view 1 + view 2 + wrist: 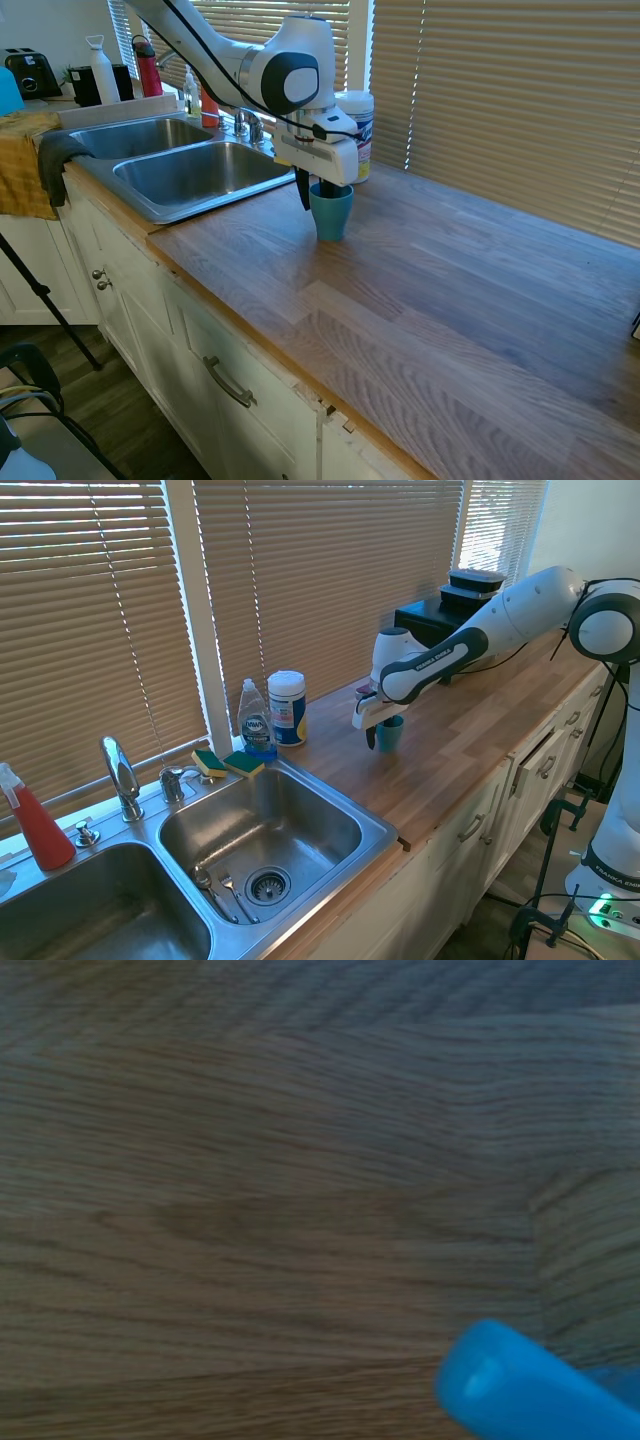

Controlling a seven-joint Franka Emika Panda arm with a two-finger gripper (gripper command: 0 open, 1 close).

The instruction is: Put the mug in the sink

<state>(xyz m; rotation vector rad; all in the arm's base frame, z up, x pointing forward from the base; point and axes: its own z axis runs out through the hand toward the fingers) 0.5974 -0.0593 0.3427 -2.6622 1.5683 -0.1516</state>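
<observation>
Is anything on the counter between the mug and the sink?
Nothing visible: the mug stands on bare wood just beside the sink, under the tool. The wipes canister stands behind it, off that path.

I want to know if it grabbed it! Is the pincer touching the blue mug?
Touching. In the first exterior view the pincer straddles the mug rim, one finger dark against its outside.
</observation>
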